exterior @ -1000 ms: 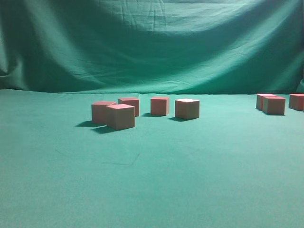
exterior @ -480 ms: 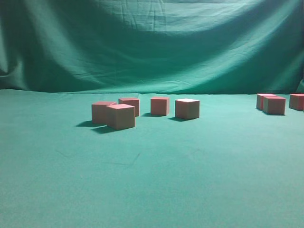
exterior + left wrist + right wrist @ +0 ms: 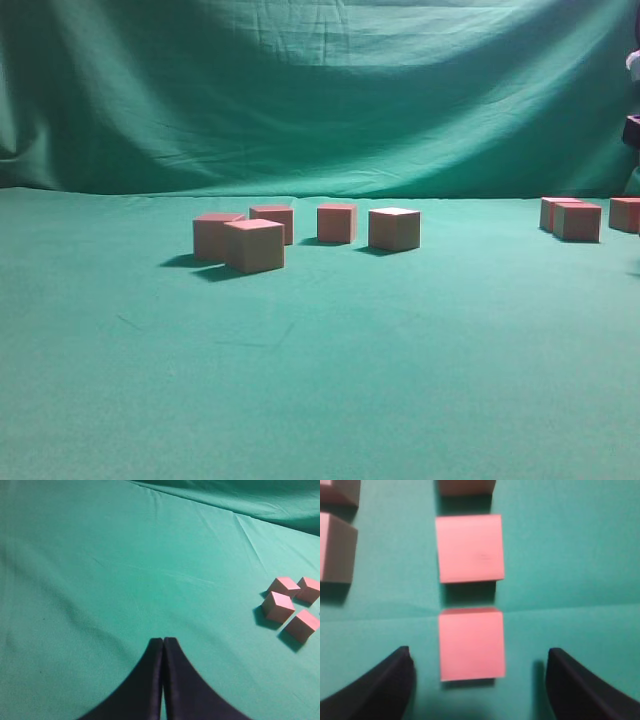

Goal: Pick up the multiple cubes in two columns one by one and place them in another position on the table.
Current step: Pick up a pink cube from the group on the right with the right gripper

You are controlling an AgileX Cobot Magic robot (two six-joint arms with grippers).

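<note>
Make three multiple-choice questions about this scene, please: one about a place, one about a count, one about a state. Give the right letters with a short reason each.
1. In the right wrist view, where is the nearest cube relative to the right gripper?
A. Between its two fingers, touching neither
B. Outside the left finger
C. Lifted above the table

2. How many cubes stand in the middle group of the exterior view?
A. Two
B. Five
C. Nine

3. How is the left gripper in its wrist view?
A. Wide open
B. Shut on a cube
C. Shut with nothing in it

Answers:
1 A: green cloth shows on both sides of the cube, between it and the fingers.
2 B: five cubes stand together there on the table.
3 C: the fingers meet and the cubes lie far to the right.
</note>
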